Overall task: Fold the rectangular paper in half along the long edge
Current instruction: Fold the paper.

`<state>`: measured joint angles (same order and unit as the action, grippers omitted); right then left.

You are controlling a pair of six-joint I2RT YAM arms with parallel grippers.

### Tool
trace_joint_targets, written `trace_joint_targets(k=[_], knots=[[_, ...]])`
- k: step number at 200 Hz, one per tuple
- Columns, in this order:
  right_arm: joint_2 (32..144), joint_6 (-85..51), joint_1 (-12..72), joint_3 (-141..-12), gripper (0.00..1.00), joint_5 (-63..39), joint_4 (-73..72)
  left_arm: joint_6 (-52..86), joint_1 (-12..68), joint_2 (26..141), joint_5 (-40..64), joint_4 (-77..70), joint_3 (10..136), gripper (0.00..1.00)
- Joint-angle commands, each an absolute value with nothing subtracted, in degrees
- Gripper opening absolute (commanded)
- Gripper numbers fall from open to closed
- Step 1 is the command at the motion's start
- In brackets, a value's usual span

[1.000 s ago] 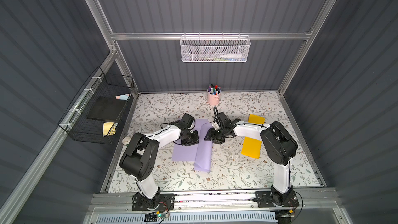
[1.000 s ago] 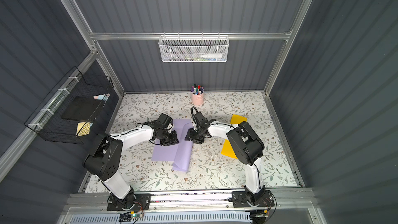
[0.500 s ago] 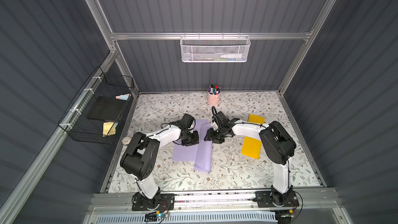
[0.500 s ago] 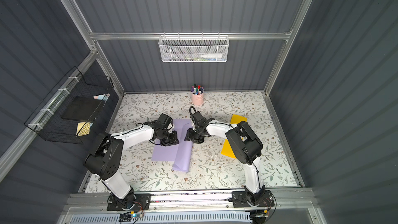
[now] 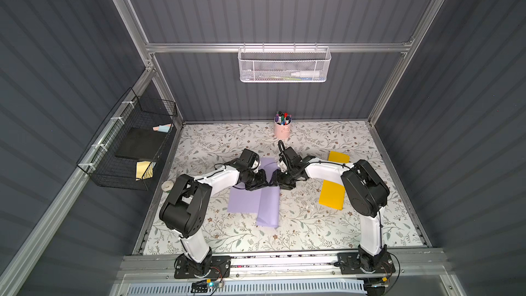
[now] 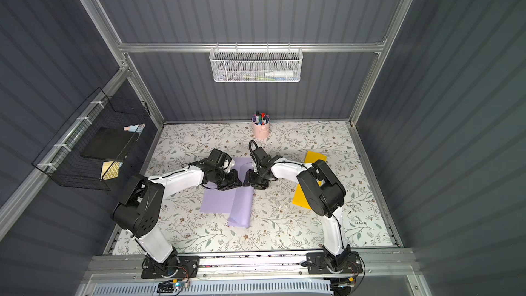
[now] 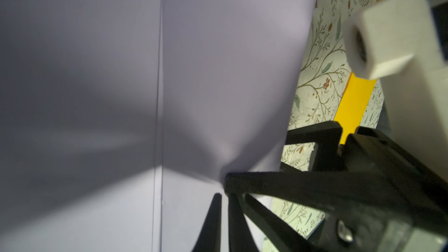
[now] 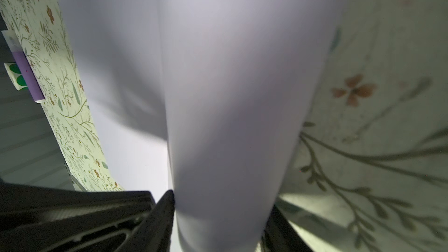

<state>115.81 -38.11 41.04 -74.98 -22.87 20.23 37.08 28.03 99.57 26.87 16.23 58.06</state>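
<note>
The lavender paper (image 5: 243, 203) (image 6: 216, 202) lies on the floral table with its right part curled over as a loose flap (image 5: 269, 209). Both grippers meet partway along the flap. In the left wrist view my left gripper (image 7: 225, 195) (image 5: 265, 185) has its fingers almost together on top of the flap, only a sliver of lavender between them. My right gripper (image 8: 220, 214) (image 5: 275, 182) straddles the curled flap (image 8: 230, 93), and the curl fills the whole space from one finger to the other. One of its fingers (image 7: 291, 187) crosses the left wrist view.
Two yellow sheets (image 5: 331, 195) (image 5: 338, 156) lie to the right of the paper, under the right arm. A pink pen cup (image 5: 281, 130) stands at the back. A tape roll (image 5: 168, 185) sits at the left edge. Wire baskets hang on the walls.
The left gripper's fingers have drawn together partway along the flap. Both arms have shifted only slightly, and the paper lies as before.
</note>
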Motion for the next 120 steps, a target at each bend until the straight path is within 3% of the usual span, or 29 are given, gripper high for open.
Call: trace_joint_targets(k=[1,120], knots=[[121.6,-38.1,41.8,-71.6,0.55,-19.2,28.3,37.6,28.3,100.9,27.4,16.2,56.4,0.11],[122.3,-38.0,41.8,-72.2,0.55,-19.2,29.0,36.9,28.5,102.7,25.6,16.8,54.6,0.07]])
